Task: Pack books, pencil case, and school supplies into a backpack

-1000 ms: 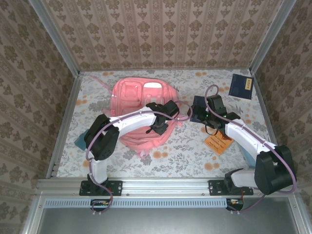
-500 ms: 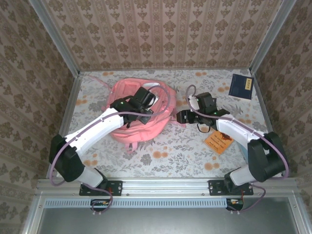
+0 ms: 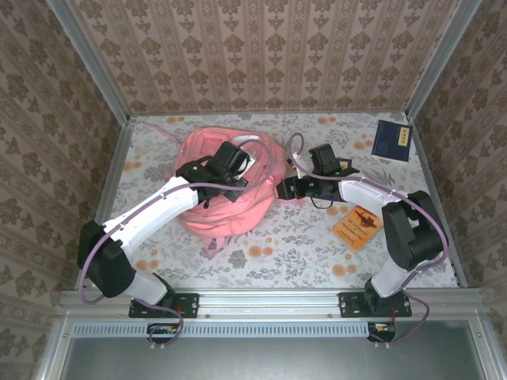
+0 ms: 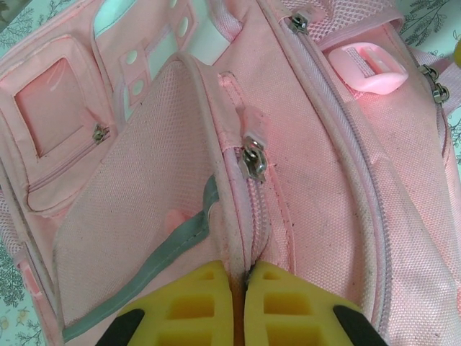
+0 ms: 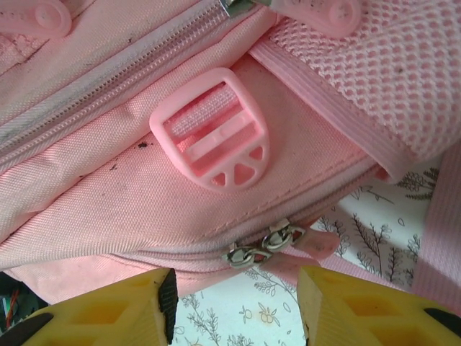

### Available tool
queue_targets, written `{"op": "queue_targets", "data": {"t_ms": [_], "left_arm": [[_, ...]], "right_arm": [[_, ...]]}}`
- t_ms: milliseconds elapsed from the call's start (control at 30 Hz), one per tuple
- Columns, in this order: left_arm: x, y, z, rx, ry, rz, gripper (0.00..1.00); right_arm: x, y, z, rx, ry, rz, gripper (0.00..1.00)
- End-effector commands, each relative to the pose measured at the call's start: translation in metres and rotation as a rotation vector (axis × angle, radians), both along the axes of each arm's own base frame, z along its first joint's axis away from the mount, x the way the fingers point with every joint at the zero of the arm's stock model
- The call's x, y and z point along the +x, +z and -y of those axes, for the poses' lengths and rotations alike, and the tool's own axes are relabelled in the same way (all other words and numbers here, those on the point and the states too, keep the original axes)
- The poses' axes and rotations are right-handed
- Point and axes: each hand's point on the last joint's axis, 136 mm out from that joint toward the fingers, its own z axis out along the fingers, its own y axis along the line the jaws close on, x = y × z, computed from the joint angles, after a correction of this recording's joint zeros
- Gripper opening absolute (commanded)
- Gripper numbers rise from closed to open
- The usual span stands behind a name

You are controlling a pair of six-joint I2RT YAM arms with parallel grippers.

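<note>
Pink backpack [image 4: 302, 180] seam pinched in left gripper [image 4: 232, 272]: hold taut, close spread right gripper [image 5: 236, 282] onto zipper pulls [image 5: 265, 245].

Pink backpack [image 3: 238, 212] with a pale grey stripe [image 4: 155, 263]; navy book [image 3: 392, 139] marked in gold at the far right corner of the table [image 3: 301, 245]; orange-brown book [image 3: 356, 227] with a dark picture near its right edge; the table is white with orange and green flowers

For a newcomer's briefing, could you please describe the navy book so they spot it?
From the big pink backpack, look to the table's far right corner. The navy book lies there, dark with a gold mark; the orange-brown book lies nearer.
</note>
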Motion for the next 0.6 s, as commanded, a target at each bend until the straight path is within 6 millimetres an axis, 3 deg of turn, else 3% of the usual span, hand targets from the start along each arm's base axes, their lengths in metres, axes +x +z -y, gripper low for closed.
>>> {"op": "queue_targets", "data": {"t_ms": [0, 367, 567], "left_arm": [[0.012, 0.038, -0.002, -0.066, 0.017, 0.13, 0.06], [0.013, 0.057, -0.014, -0.061, -0.013, 0.202, 0.03], [0.016, 0.065, -0.014, -0.104, -0.009, 0.222, 0.02]], "right_arm": [[-0.003, 0.001, -0.01, 0.018, 0.094, 0.015, 0.49], [-0.006, 0.008, -0.021, 0.04, 0.229, 0.098, 0.54], [-0.01, 0.01, -0.031, 0.065, 0.272, 0.088, 0.5]]}}
